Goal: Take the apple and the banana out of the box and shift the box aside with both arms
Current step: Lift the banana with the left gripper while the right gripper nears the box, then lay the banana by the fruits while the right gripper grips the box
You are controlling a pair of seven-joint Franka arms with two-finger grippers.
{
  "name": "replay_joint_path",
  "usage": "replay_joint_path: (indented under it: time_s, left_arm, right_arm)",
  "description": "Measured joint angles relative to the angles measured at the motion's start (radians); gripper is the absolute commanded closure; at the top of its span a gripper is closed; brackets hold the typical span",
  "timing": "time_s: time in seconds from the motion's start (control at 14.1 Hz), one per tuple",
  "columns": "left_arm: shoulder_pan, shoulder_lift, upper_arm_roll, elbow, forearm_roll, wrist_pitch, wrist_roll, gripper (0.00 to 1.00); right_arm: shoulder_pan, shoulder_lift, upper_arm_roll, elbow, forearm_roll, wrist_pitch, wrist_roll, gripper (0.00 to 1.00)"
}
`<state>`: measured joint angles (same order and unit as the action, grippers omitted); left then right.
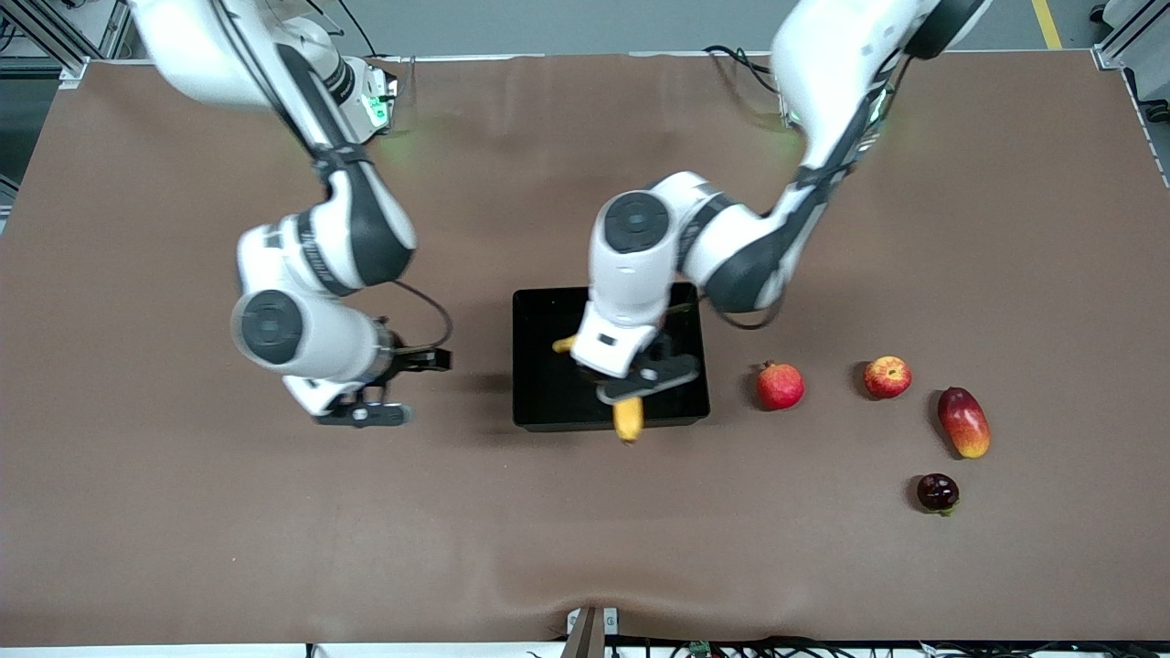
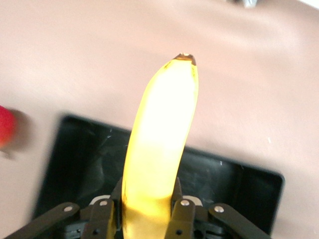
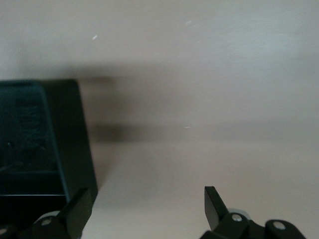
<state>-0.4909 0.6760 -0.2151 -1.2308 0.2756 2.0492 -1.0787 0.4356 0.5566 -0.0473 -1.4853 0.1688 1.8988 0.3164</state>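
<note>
My left gripper (image 1: 640, 379) is shut on the yellow banana (image 1: 628, 419) and holds it over the black box (image 1: 548, 384). The banana's tip reaches out past the box's wall nearest the front camera. In the left wrist view the banana (image 2: 159, 149) runs between my fingers (image 2: 182, 219), above the box (image 2: 234, 184). My right gripper (image 1: 402, 388) is open and empty, high over the table beside the box toward the right arm's end. In the right wrist view the box (image 3: 35, 144) lies by my open gripper (image 3: 144, 209). The red apple (image 1: 888, 376) with yellow streaks lies on the table toward the left arm's end.
A red pomegranate (image 1: 780, 386) lies between the box and the apple; it shows as a red blur in the left wrist view (image 2: 6, 127). A red-yellow mango (image 1: 963, 421) and a small dark fruit (image 1: 938, 493) lie nearer the front camera than the apple. Brown cloth (image 1: 274, 530) covers the table.
</note>
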Motion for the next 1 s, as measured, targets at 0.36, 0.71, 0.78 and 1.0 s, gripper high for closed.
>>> replay_joint_path:
  time_s: [0.36, 0.71, 0.78, 1.0]
  left_arm:
    - [0.163, -0.058, -0.001, -0.090, -0.008, -0.080, 0.185, 1.00]
    - [0.346, -0.087, 0.001, -0.220, -0.008, -0.089, 0.501, 1.00]
    - [0.388, -0.086, 0.001, -0.233, -0.008, -0.086, 0.552, 1.00]
    - [0.518, -0.066, 0.002, -0.268, -0.008, -0.034, 0.718, 1.00]
  right_arm:
    - [0.073, 0.066, 0.001, 0.007, 0.000, 0.141, 0.002, 0.00]
    - [0.103, 0.105, 0.000, 0.009, -0.001, 0.202, -0.049, 0.00]
    - [0.105, 0.117, 0.000, 0.009, -0.001, 0.215, -0.055, 0.00]
    - [0.131, 0.154, 0.002, 0.009, 0.000, 0.271, -0.059, 0.26]
